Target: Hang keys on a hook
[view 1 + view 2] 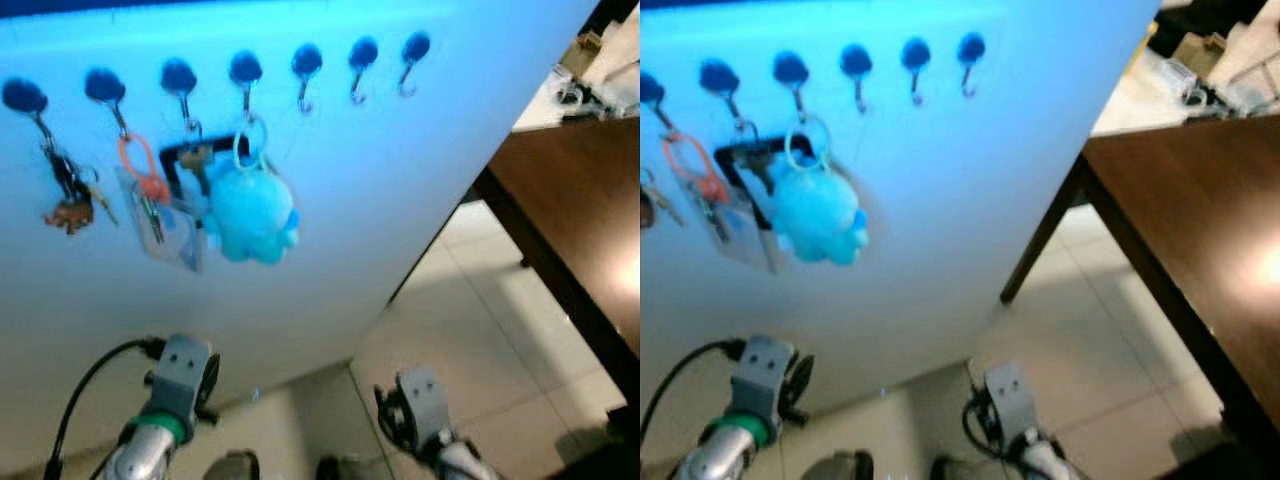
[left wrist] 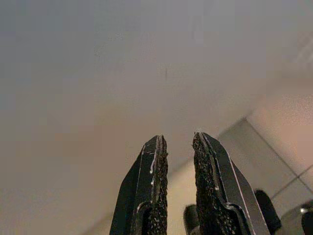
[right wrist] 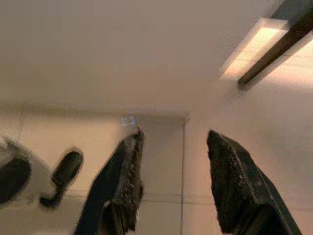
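I judge the hanging done: the keys with a blue plush toy hang by a ring on a hook of the white board. My left gripper is slightly parted and empty, low by the board; my right gripper hangs wide and empty over tiled floor. Next, I would back away. A dark table stands right.

Silver arms, grey wrist blocks, black cable, rough-padded black jaws.
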### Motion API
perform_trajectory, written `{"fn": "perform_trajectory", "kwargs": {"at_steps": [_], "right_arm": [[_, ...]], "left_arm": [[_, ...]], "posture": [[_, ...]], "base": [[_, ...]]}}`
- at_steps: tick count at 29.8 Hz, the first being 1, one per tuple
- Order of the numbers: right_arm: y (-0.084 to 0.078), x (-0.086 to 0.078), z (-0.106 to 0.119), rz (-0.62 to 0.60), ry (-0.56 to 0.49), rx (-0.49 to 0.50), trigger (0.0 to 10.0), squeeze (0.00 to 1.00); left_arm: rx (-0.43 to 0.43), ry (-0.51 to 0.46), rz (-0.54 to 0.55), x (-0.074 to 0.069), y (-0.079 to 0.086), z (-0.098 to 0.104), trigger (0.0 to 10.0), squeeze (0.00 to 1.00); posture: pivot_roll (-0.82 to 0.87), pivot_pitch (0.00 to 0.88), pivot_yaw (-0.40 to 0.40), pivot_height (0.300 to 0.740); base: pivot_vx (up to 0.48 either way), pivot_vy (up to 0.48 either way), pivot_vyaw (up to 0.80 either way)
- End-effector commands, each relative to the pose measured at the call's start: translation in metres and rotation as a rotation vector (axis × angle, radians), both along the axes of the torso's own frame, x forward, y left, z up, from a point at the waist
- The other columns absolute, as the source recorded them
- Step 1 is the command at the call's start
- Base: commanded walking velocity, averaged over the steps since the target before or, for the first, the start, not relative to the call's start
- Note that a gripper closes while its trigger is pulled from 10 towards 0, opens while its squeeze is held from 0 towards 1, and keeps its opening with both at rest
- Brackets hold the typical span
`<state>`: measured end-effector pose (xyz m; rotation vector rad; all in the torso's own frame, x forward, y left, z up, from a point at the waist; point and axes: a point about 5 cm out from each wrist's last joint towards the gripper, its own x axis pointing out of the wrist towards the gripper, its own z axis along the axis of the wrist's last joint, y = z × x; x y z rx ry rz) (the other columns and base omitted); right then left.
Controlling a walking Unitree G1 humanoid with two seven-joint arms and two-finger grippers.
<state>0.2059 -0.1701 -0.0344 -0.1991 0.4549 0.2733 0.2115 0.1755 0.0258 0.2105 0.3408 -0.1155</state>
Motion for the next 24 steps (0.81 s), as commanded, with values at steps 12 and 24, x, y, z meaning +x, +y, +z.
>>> {"fn": "perform_trajectory", "kwargs": {"at_steps": [12,24], "right_arm": [[-0.001,-0.019,-0.024,0.019,0.147,-0.029,10.0,0.0],[0.004,-0.01,-0.024,0.031,0.122,-0.029,10.0,0.0]], "left_arm": [[0.051,0.075,0.084,-0.018,0.012,-0.03,10.0,0.0],[0.051,0.062,0.087,-0.016,0.014,-0.035,10.0,0.0]], "posture": [[0.08,0.112,0.012,0.74],[0.08,0.097,0.017,0.74]], "base": [[0.0,0.0,0.0],[-0.2,0.0,0.0]]}}
